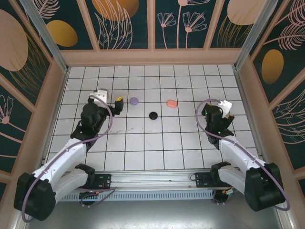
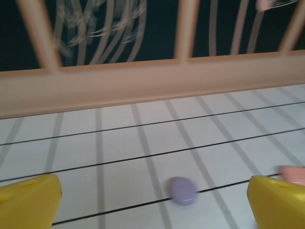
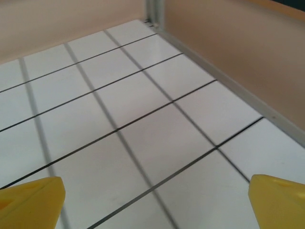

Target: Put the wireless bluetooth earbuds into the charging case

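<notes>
Left gripper [image 1: 116, 103] hovering high, jaws spread wide, gripping nothing, pointing at lilac case [image 1: 134, 100] lying just ahead, left of centre toward table's [image 1: 143, 157] far edge, probably lining up for it. Black case [image 1: 153, 115] sitting mid-table. Pink case [image 1: 171, 103] lying right of centre, level with lilac. All three looking shut; earbuds possibly inside, too small to tell. Right gripper [image 1: 228, 110] hanging empty, jaws apart, over bare tiles near right edge, likely keeping clear of cases.
</notes>
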You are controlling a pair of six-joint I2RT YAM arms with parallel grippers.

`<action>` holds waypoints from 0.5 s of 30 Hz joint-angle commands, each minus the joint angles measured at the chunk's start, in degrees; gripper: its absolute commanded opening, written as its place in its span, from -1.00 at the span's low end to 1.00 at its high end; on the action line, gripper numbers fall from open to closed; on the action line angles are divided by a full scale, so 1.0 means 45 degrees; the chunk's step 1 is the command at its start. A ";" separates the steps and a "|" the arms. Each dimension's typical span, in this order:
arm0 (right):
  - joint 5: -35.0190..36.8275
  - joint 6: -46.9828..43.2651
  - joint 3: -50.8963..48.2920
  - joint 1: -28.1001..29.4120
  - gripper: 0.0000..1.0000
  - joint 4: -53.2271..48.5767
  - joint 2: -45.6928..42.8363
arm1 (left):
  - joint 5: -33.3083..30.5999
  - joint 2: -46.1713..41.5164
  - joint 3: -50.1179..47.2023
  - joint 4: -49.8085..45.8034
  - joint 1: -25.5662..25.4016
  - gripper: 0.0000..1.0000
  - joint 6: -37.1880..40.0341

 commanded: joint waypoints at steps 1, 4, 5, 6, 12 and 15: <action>-0.0486 -0.1397 -0.0931 -0.1009 0.98 0.4605 0.0623 | -0.1731 -0.0578 -0.1117 0.2298 0.0876 0.98 0.1273; -0.0992 -0.2017 -0.1308 -0.1644 0.98 0.6243 0.1674 | -0.1756 -0.0490 -0.2179 0.3826 0.1663 0.98 0.1190; -0.1051 -0.2231 -0.1365 -0.1720 0.98 0.6704 0.1999 | -0.1654 -0.0351 -0.2438 0.4304 0.1907 0.98 0.1093; -0.1149 -0.2471 -0.1426 -0.1804 0.98 0.7199 0.2316 | -0.1384 -0.0075 -0.2662 0.4781 0.2168 0.97 0.0902; -0.3003 -0.3037 -0.2287 -0.2705 0.98 1.0496 0.3701 | -0.0656 0.2796 -0.3944 0.9220 0.3040 0.98 0.0428; -0.4270 -0.3026 -0.2791 -0.3198 0.98 1.2018 0.3822 | -0.0047 0.4252 -0.4164 1.0699 0.3402 0.97 0.0791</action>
